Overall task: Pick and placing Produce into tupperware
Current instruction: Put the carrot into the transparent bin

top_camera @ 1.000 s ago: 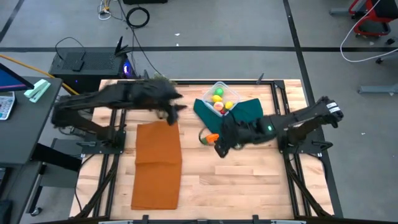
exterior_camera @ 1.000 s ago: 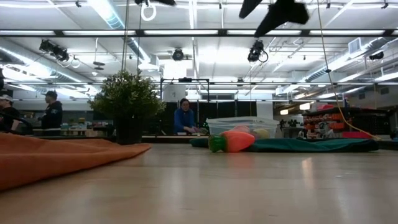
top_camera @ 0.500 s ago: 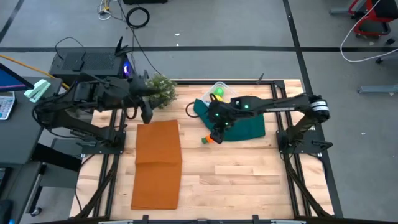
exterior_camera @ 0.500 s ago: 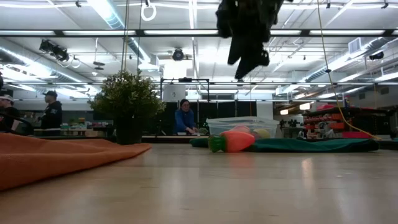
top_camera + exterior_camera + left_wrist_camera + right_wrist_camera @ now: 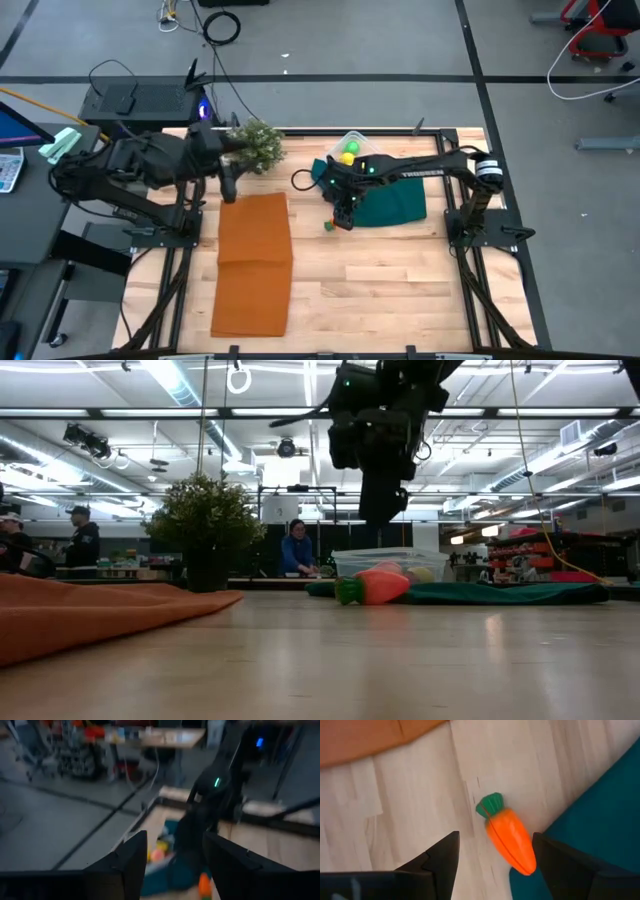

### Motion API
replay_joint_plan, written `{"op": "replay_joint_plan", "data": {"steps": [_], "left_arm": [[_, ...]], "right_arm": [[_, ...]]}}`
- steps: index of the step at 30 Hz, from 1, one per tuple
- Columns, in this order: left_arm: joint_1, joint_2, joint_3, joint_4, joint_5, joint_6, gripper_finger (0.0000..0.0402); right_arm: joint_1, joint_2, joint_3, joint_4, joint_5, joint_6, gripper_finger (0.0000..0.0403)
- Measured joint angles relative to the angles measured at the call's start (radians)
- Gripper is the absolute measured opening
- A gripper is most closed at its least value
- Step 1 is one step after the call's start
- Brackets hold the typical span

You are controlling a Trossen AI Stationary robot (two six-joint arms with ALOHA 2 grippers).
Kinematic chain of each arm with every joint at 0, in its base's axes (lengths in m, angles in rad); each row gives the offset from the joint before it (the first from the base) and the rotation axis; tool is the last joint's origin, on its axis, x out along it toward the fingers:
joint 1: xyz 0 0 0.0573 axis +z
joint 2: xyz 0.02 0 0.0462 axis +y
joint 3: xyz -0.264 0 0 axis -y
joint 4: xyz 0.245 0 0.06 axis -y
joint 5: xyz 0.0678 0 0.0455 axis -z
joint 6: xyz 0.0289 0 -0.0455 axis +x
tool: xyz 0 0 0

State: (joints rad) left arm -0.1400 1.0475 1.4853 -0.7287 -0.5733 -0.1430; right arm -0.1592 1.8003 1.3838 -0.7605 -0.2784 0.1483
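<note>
Roughly: left pincer (image 5: 228, 185) waits open at the left, beside the potted plant (image 5: 256, 146) and over the far end of the orange cloth (image 5: 252, 262). Right pincer (image 5: 343, 215) hangs part open, pointing down over the carrot (image 5: 507, 840), which lies on the bench (image 5: 400, 290) against the green cloth (image 5: 395, 203), near side of the tupperware (image 5: 352, 150). Best bet: drop straight, straddle the carrot's body across its width, close gently.

Right gripper (image 5: 492, 857) now lower, over carrot (image 5: 509, 836)
</note>
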Motion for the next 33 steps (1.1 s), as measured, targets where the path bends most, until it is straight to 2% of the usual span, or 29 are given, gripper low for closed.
{"op": "replay_joint_plan", "data": {"steps": [4,8,14,24,33], "left_arm": [[0.000,-0.050,-0.075,0.160,0.001,0.043,0.0184],[0.023,-0.083,-0.142,0.233,0.001,0.034,0.0175],[0.068,-0.100,-0.197,0.263,0.001,0.015,0.0174],[0.072,-0.099,-0.204,0.315,-0.028,-0.029,0.0172],[0.072,-0.112,-0.204,0.332,-0.059,-0.021,0.0172]], "right_arm": [[-0.017,0.006,0.000,0.012,-0.027,-0.035,0.0217],[-0.018,0.003,0.002,0.014,-0.040,-0.091,0.0217],[-0.012,0.021,0.003,0.003,-0.037,-0.229,0.0223],[-0.001,0.076,0.054,-0.061,0.085,-0.454,0.0248],[0.016,0.144,0.063,-0.115,0.091,-0.511,0.0250]]}}
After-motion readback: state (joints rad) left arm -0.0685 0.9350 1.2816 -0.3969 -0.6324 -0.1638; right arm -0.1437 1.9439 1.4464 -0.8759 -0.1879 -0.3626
